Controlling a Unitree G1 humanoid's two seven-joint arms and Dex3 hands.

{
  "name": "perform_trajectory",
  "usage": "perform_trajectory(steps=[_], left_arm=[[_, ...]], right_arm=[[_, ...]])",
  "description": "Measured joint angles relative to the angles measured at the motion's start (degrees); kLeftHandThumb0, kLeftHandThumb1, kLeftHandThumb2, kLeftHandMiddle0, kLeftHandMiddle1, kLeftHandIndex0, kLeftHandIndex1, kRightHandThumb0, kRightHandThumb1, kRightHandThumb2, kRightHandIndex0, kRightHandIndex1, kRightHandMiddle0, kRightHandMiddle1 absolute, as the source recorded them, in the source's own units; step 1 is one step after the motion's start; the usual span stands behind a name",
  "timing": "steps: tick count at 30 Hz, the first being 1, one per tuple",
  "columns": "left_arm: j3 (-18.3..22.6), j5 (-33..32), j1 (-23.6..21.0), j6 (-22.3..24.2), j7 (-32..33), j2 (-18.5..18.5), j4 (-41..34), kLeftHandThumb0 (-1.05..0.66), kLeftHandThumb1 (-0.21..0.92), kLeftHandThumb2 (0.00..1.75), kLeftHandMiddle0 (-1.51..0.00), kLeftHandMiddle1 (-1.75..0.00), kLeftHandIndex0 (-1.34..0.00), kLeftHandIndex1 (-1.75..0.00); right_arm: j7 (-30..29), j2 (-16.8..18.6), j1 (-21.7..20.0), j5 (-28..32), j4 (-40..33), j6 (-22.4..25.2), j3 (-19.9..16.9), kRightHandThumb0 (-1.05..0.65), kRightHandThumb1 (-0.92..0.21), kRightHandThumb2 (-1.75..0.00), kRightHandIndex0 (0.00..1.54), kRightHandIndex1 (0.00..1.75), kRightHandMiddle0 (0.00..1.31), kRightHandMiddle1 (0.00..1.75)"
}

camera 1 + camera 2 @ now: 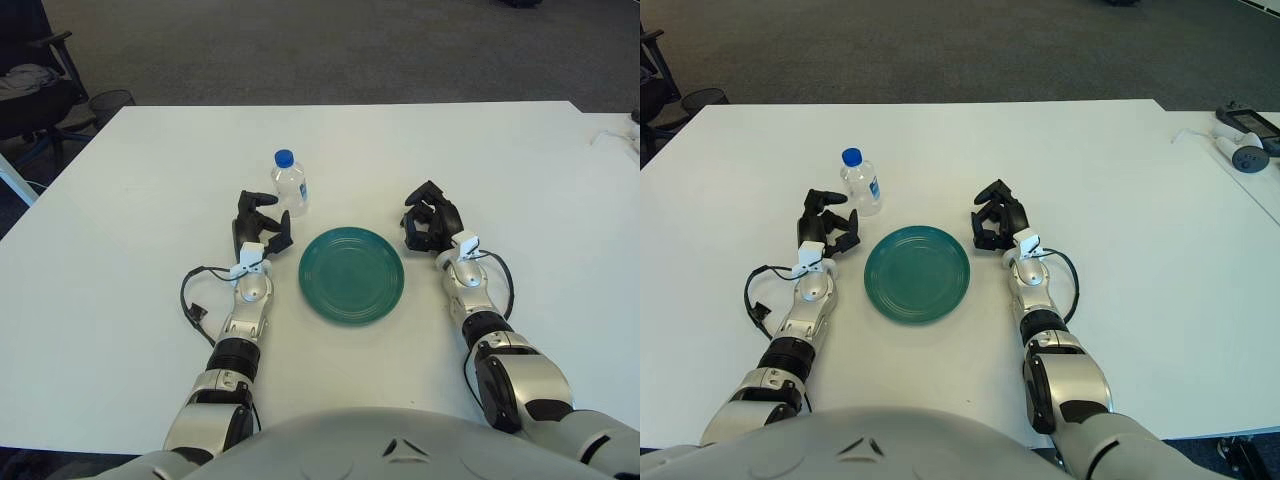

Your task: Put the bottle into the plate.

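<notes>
The bottle [289, 183] stands upright on the white bench [150, 200], clear with a blue cap, just beyond and a little to the left of the green plate [351, 274] — near it but not touching. The left hand [260, 228] sits just short of the bottle on its near-left side, fingers loosely parted and holding nothing. The right hand [430, 217] shows beside the plate's right rim, fingers curled in, also empty. The step in hand looks like the reach and grasp, and the left hand is plainly the one placed for it. To do it well, the fingers should spread wider, come around the body below the cap rather than nudge the side, since so light a bottle would likely tip, then close firmly — and carry it upright over the rim to the plate's middle.
</notes>
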Motion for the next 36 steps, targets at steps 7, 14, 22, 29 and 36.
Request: perform_trajectory(steps=[7, 14, 22, 29, 36], left_arm=[[-0.2, 0.8, 0.3, -0.9, 0.7, 0.5, 0.0, -1.05, 0.92, 0.19, 0.0, -0.37, 0.0, -0.36], [-0.1, 1.0, 2.5, -0.9, 4.3, -0.8, -2.8, -1.05, 0.92, 0.21, 0.0, -0.52, 0.0, -0.59], [-0.6, 1.4, 6.1, -0.5, 6.8, -2.8, -7.9, -1.05, 0.92, 0.25, 0.0, -0.61, 0.0, -0.63], [-2.0, 3.0, 8.5, 1.9, 6.3, -3.0, -12.9, -1.05, 0.92, 0.32, 0.0, -0.56, 0.0, -0.59], [-2.4, 3.3, 7.7, 7.4, 4.0, -1.9, -14.9, -1.05, 0.92, 0.33, 0.0, -0.45, 0.0, -0.42]], right_arm=[[1.0, 0.0, 0.0, 0.1, 0.0, 0.0, -0.3, 0.0, -0.3, -1.27, 0.74, 1.51, 0.41, 1.75], [1.0, 0.0, 0.0, 0.1, 0.1, 0.1, -0.3, 0.0, -0.3, -1.27, 0.73, 1.5, 0.42, 1.75], [0.0, 0.0, -0.1, 0.0, 0.3, 1.9, -0.3, 0.0, -0.3, -1.27, 0.73, 1.5, 0.42, 1.75], [-0.5, 0.0, -0.1, 0.0, 0.4, 2.4, -0.2, 0.0, -0.28, -1.31, 0.69, 1.59, 0.43, 1.75], [-0.7, 0.1, -0.1, 0.0, 0.4, 2.5, -0.2, -0.01, -0.29, -1.29, 0.7, 1.55, 0.43, 1.75]])
